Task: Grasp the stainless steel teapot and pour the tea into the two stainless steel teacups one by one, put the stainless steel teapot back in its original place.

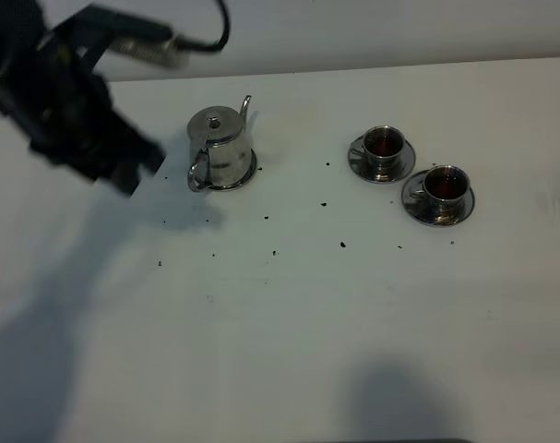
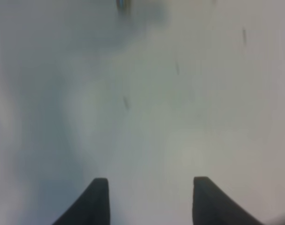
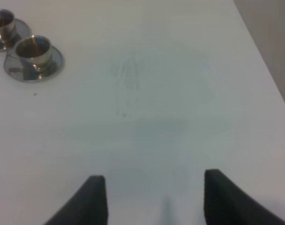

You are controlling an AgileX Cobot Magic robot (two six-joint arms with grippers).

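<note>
Left claw (image 2: pixel 149 199) part open, empty, just beside teapot (image 1: pixel 220 148) handle; teapot sits on its coaster (image 1: pixel 249 175). Both cups (image 1: pixel 385 148) (image 1: pixel 444 187) hold tea. Advice: back away level, avoiding handle.

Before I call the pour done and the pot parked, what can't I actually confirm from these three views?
- Left gripper: motion-blurred in the high view; the left wrist view is smeared too.
- Coaster under the stainless steel teapot: only a sliver of rim shows, the pot covers the rest.
- Tea left in the pot: hidden by its lid.
- Right gripper: absent from the high view.
- Dark specks on the table: too small to identify.
</note>
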